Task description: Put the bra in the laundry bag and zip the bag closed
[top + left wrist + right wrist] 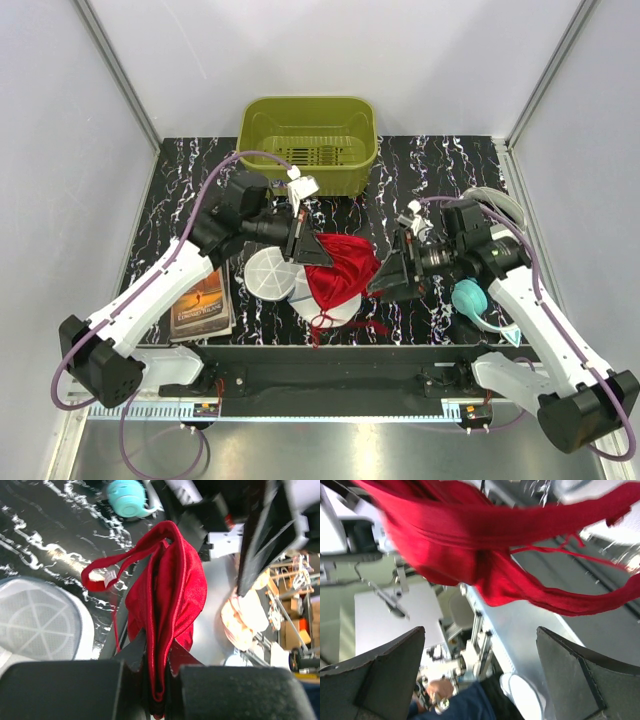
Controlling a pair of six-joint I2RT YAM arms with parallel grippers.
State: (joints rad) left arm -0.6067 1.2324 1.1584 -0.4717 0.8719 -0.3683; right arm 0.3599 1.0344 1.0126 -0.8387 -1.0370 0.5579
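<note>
Top external view: seeing the bra (340,272) clamped in the left hand (300,247), hanging mid-worktop just right of the bag (268,272) and covering part of it. Spotting the right hand (392,270) spread wide beside it, gripping nothing. Some room between hands and basket (308,140). Can't make out the bag's zipper.

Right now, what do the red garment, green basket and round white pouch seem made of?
Red garment: soft fabric with a satin-like sheen; it drapes and folds. Green basket: rigid, matte plastic, probably, with moulded slots. Round white pouch: likely fine mesh over a stiff frame; spokes show through.
</note>
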